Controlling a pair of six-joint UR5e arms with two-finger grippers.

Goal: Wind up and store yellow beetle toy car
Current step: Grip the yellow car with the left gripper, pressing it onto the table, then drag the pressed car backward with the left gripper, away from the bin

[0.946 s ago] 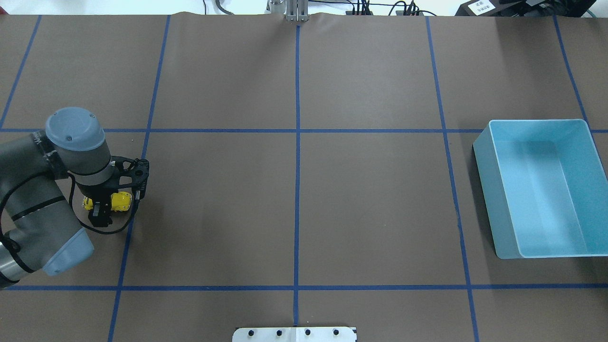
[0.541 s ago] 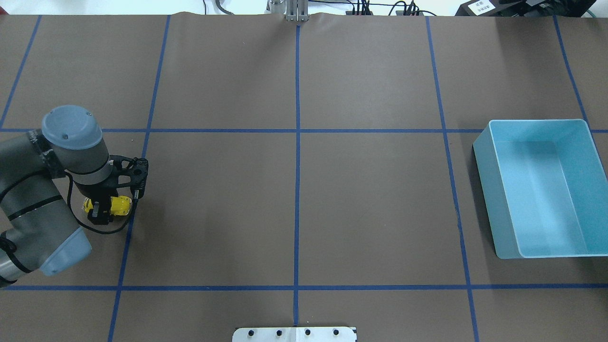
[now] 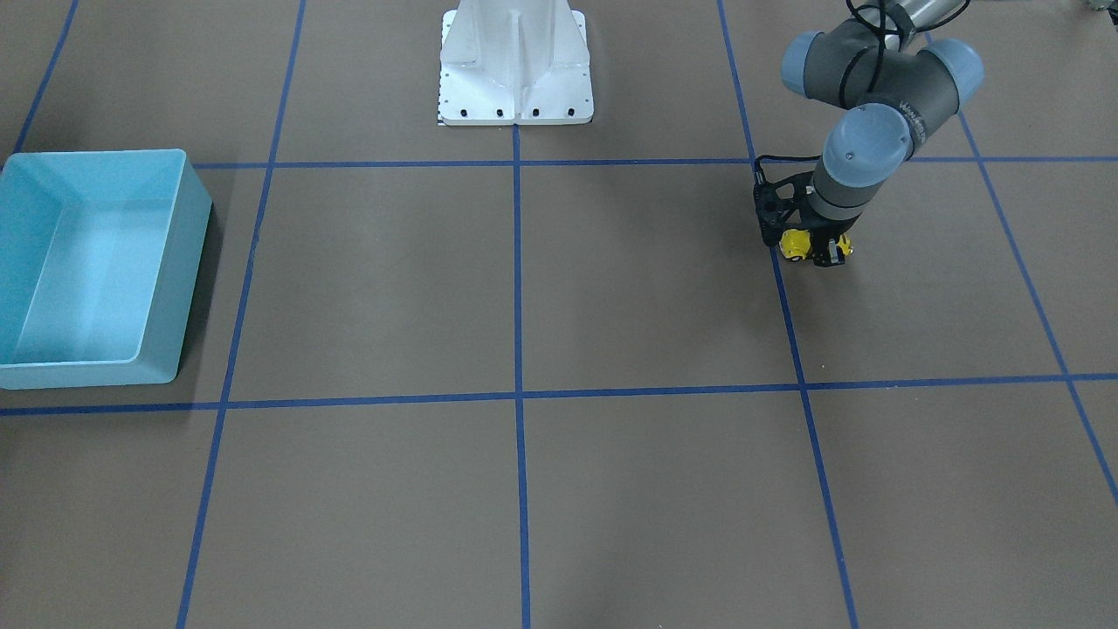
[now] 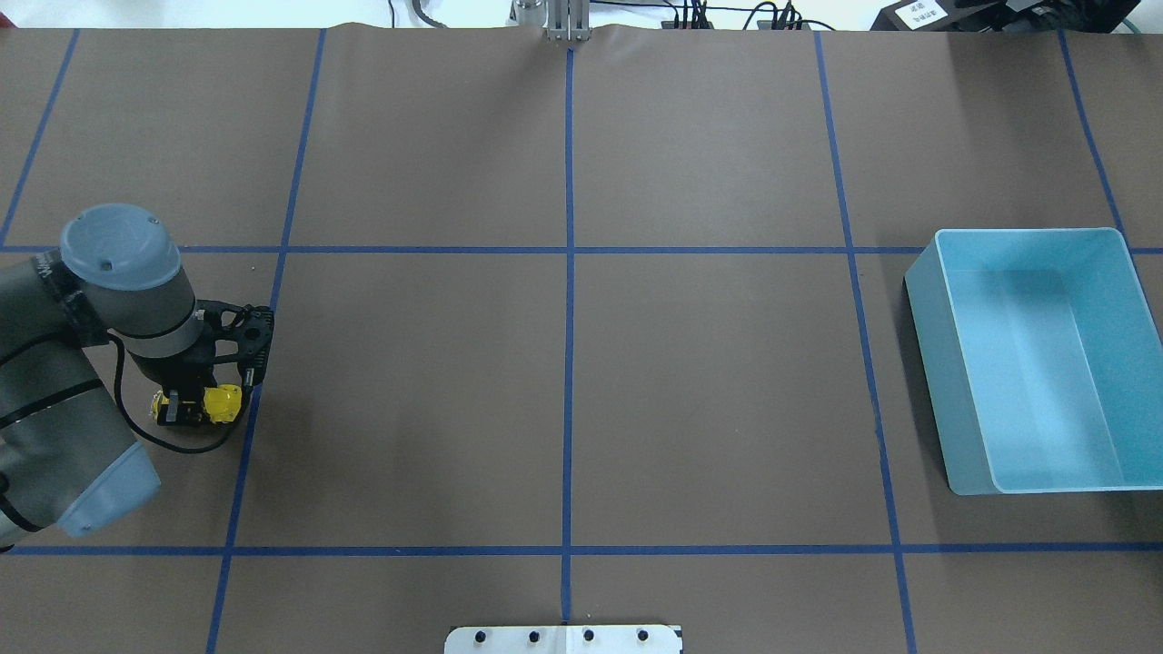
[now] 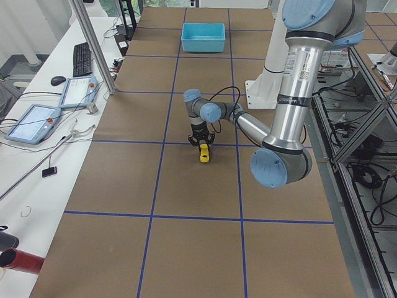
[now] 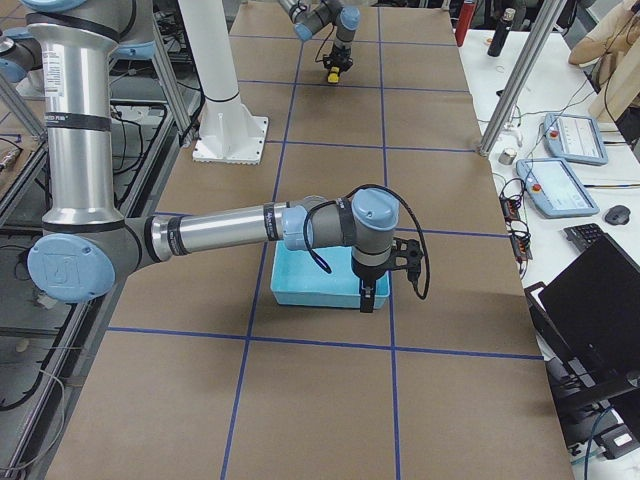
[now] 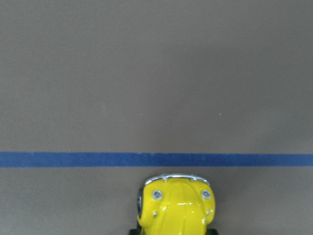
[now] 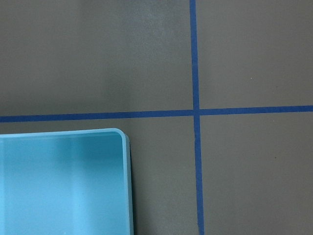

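Note:
The yellow beetle toy car [image 4: 223,403] sits low at the table's left side, between the fingers of my left gripper [image 4: 189,406], which is shut on its body. It also shows in the front view [image 3: 793,244] and in the left wrist view [image 7: 176,206], nose toward a blue tape line [image 7: 156,159]. The light blue bin [image 4: 927,363] stands open and empty at the far right. My right gripper [image 6: 366,298] hangs beside the bin's near wall [image 6: 310,287]; it shows only in the exterior right view, so I cannot tell whether it is open or shut.
Blue tape lines divide the brown table cover into squares. The white robot base [image 3: 515,70] stands at the table's robot-side edge. The right wrist view shows one corner of the bin [image 8: 124,142] and a tape crossing [image 8: 196,111].
My left gripper has barely moved, with the yellow car in it. The bin has not moved.

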